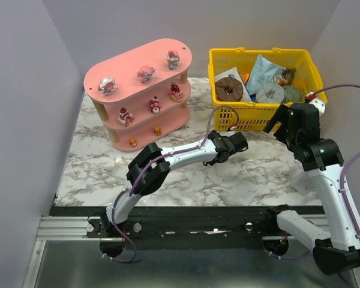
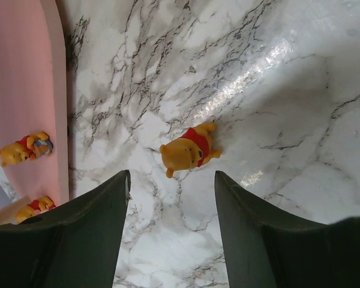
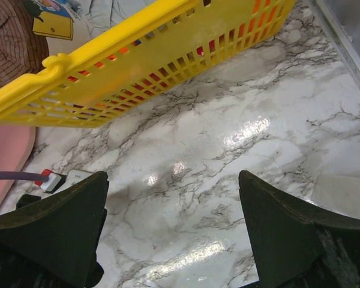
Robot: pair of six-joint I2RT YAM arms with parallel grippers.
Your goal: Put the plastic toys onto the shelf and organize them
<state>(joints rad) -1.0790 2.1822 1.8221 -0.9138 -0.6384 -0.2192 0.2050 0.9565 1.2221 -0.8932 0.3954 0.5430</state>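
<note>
A small orange-yellow bear toy in a red shirt (image 2: pixel 189 150) lies on the marble table just beyond my left gripper's fingertips, with nothing between the jaws. My left gripper (image 2: pixel 171 175) (image 1: pixel 242 143) is open and reaches out in front of the basket; the bear is hidden under it in the top view. The pink shelf (image 1: pixel 138 57) stands at the back left. It carries three toys on top (image 1: pixel 146 73), three pink-red ones in the middle (image 1: pixel 155 105) and two orange ones at the bottom (image 1: pixel 132 142) (image 2: pixel 24 150). My right gripper (image 3: pixel 173 177) (image 1: pixel 277 123) is open and empty.
A yellow mesh basket (image 1: pixel 300 60) (image 3: pixel 138 66) at the back right holds packets and a brown ring (image 1: pixel 230 89). The right gripper hovers close to its front wall. Grey walls close in the table on the left, back and right.
</note>
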